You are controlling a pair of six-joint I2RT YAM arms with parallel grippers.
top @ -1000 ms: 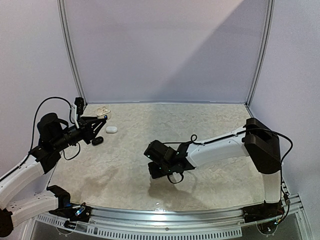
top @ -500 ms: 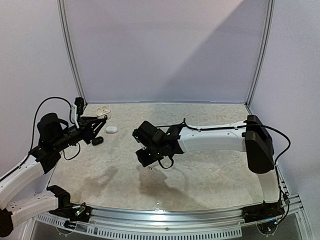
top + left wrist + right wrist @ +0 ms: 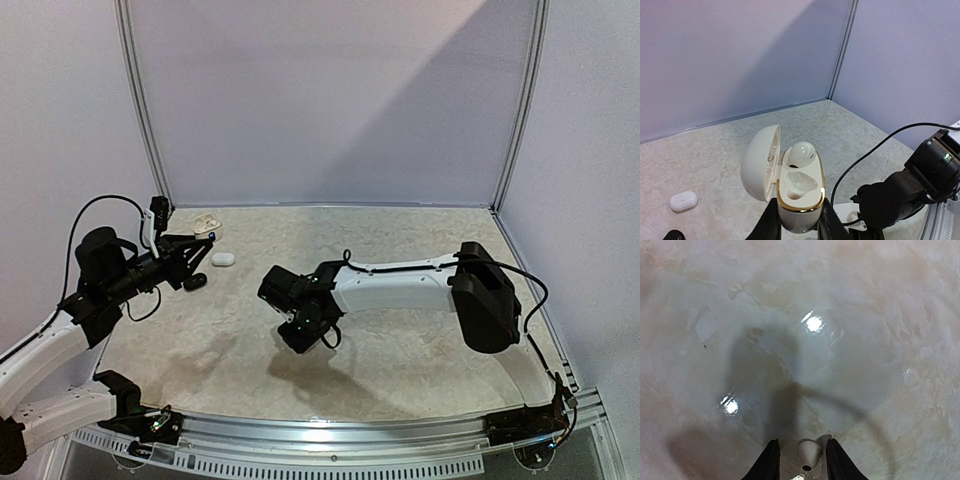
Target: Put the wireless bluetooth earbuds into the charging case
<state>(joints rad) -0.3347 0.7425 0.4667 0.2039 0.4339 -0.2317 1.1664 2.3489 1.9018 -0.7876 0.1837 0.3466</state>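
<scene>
R gripper (image 3: 803,441) hangs over the table (image 3: 430,350), centre of the top view, arm stretched in from the right. In its wrist view a white bud (image 3: 809,454) sits btwn the two fingers (image 3: 771,460) at the bottom edge. Slim gaps show on both sides of it, so can't tell if it's pinched or just lying there.

Farther back, left of centre in the top view: a black item (image 3: 195,282) on the table, too small to ID. Just up-right of it is a shut case (image 3: 222,258), white. Both are well apart from the R gripper.

L gripper (image 3: 799,216), at the left of the top view, is clamped on the open case (image 3: 799,195), held upright at the bottom of its wrist view. The case is white w/ a gold rim, lid swung left. A seated bud (image 3: 802,152), white, fills the upper slot; the lower slot shows only its hollow.

Pale wall (image 3: 330,100) behind it all.
</scene>
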